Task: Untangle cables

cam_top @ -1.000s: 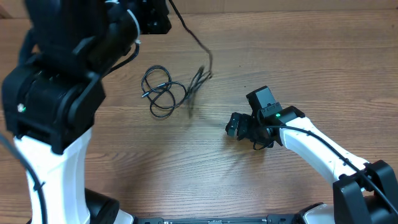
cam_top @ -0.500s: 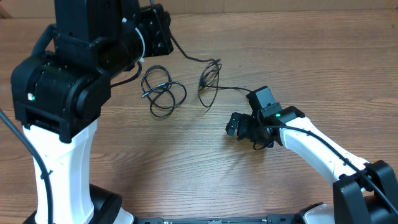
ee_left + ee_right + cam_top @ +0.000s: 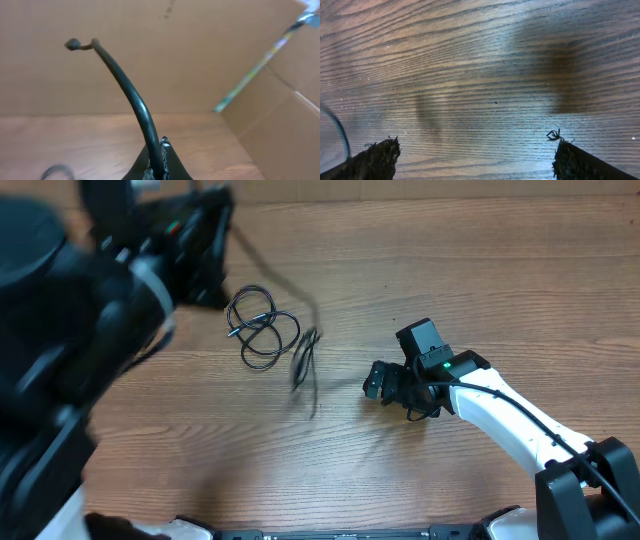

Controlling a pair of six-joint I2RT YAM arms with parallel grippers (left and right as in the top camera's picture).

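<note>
Coiled cable (image 3: 262, 328): thin, black, several overlapping loops, small plug end at left edge, lying flat on wooden surface (image 3: 480, 270), left of centre. Loose strand (image 3: 303, 362): thin, black, motion-blurred, just right of coil, long axis roughly far-to-near. Left gripper (image 3: 159, 162) clamped tight on strand; in wrist view strand arcs up-left, plug tip at top. Right gripper (image 3: 385, 383) spread wide, holding nothing, low over surface, right of strand.

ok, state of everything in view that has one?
left hand: shut on held cable, raised.
right hand: open, empty, low over the table.
coiled cable: loose loops, flat on the table.
held cable: pinched, lifted, far part dangling beside coiled cable, blurred.
</note>
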